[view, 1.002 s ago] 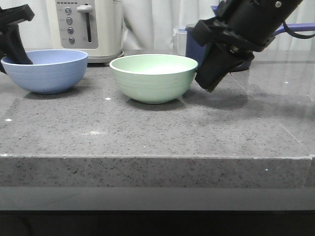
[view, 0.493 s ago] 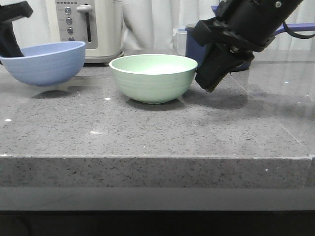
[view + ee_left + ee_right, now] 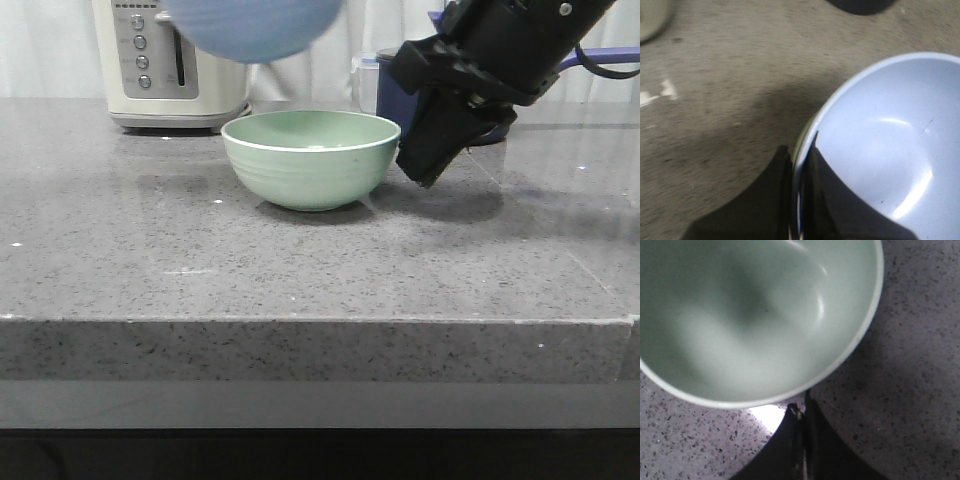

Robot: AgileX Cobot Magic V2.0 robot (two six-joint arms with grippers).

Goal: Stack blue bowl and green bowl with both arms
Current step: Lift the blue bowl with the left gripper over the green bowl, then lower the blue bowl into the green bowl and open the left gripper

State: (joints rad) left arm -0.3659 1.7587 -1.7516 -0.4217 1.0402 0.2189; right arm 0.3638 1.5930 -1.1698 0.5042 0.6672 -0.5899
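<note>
My front view is evenly lit and sharp, apart from the motion-blurred blue bowl. Both wrist views look dim and soft, with glare streaks inside the green bowl.

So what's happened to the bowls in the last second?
The left claw, pinching the blue bowl by its rim, lifted it off the counter and carried it up and rightward, toward the green bowl. The green bowl and the right claw beside it stayed put.
</note>
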